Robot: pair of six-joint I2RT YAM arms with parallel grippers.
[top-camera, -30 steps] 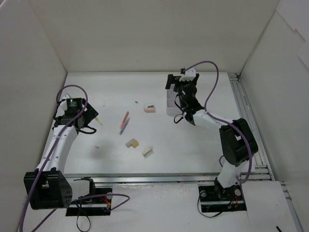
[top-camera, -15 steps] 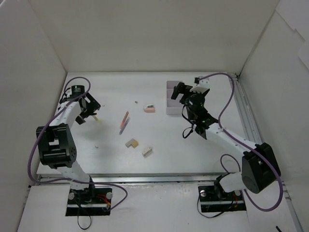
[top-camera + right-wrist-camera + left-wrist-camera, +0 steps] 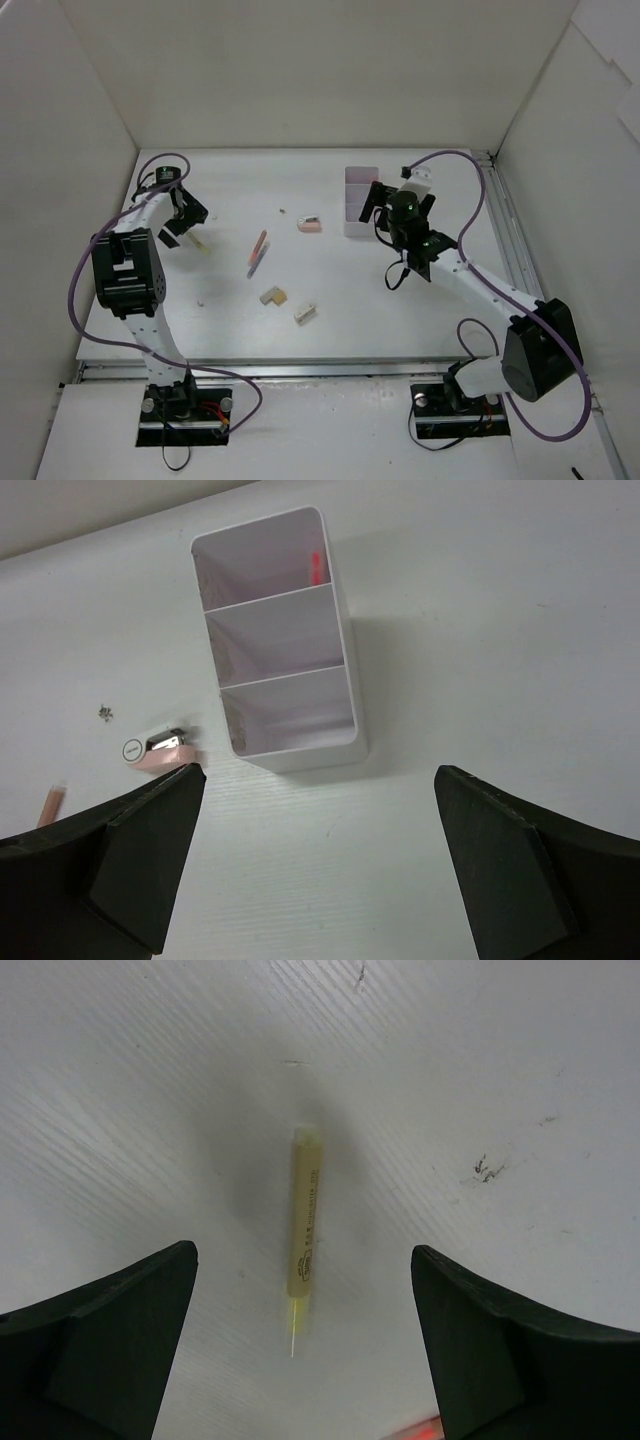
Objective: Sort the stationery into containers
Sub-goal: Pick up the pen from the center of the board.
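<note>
While left gripper (image 3: 303, 1258) hangs spread over yellow stick (image 3: 307, 1200) near left edge of table (image 3: 400, 320) | right gripper (image 3: 320, 773) spread before white box (image 3: 346, 660)

Left gripper (image 3: 302, 1252) straddles the yellow stick (image 3: 307, 1200) with room either side; white box (image 3: 300, 755) compartments lie open from above

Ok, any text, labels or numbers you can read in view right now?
No text is legible.
Yellow stick: small print along the barrel, too blurred to read.
Pink block: round mark on its end, too small to read.
White box: no lettering, only a red mark inside one end compartment.
</note>
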